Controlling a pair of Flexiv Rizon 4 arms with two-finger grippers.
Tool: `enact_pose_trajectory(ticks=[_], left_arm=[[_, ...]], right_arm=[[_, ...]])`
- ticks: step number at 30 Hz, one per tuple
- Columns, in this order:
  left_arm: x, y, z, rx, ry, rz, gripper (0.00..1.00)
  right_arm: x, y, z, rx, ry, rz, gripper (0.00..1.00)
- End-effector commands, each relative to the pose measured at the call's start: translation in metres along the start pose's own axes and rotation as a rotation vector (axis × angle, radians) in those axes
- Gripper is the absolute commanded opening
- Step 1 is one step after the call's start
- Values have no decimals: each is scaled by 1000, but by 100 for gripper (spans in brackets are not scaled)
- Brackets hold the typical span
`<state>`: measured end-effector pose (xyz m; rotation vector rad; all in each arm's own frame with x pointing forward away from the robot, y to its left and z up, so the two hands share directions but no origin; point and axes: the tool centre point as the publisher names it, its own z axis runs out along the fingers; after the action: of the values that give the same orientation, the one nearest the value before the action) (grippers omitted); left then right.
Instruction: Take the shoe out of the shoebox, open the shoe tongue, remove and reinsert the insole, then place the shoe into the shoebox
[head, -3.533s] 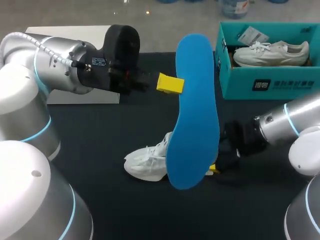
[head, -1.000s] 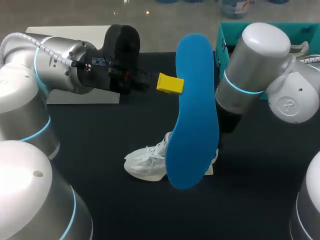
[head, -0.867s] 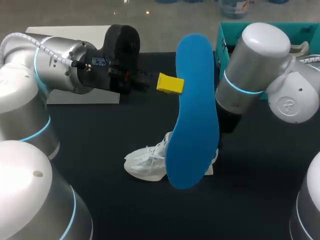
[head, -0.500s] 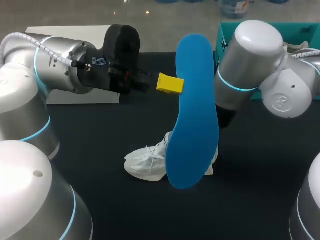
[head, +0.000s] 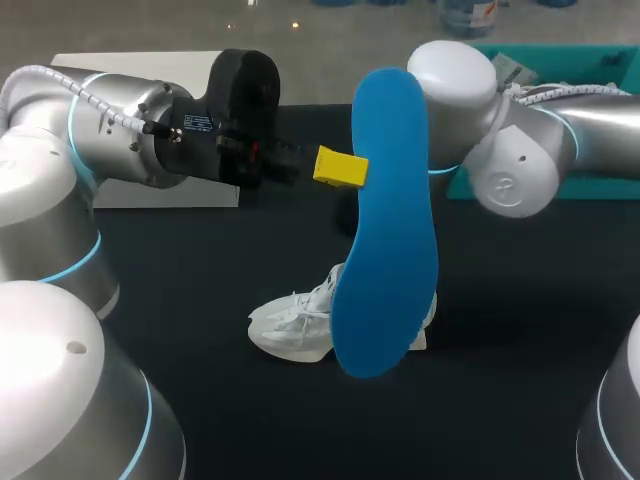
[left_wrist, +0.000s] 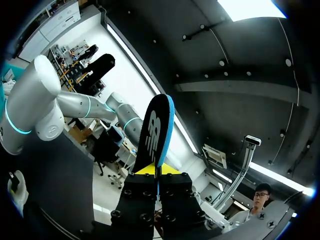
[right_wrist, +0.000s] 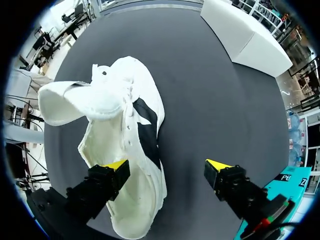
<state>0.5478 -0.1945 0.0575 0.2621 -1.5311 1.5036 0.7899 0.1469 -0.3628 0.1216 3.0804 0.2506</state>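
1. Shoe (head: 295, 322): the white shoe stands upright on the black table (head: 200, 280). The right wrist view shows its tongue (right_wrist: 80, 102) folded back, clear of the opening.

2. Insole (head: 388, 220): the blue insole hangs in the air above the shoe, apart from it. In the head view it stands on end, and its lower end overlaps the heel end of the shoe.

3. Left gripper (left_wrist: 157, 172): it is raised above and behind the shoe. Its jaws are pressed onto the insole from both sides, pinching one long edge.

4. Right gripper (right_wrist: 166, 167): it hovers directly over the shoe. Its jaws are spread wide and grip nothing. One yellow tip sits over the shoe's opening, and the other over bare table just beside the shoe. In the head view the insole hides this gripper.

5. Shoebox (head: 612, 62): the teal box stands well behind the shoe, toward the right, partly covered by the right arm (head: 500, 170).

6. White block (right_wrist: 240, 35): it stands well behind the shoe, toward the left.
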Motion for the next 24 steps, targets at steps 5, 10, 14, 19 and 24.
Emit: enact_pose_trajectory(ticks=[5,10,14,19,24], left_arm=[[-1,1,0,2,2,1,0],[-1,1,0,2,2,1,0],[-1,1,0,2,2,1,0],[-1,1,0,2,2,1,0],[-1,1,0,2,2,1,0]], right_arm=[[14,6,13,-8,41,-2,0],[14,6,13,-8,41,-2,0],[14,6,13,-8,41,-2,0],[21,7,0,-37,20,185,0],[24,10,-26,-116,7,559,0]])
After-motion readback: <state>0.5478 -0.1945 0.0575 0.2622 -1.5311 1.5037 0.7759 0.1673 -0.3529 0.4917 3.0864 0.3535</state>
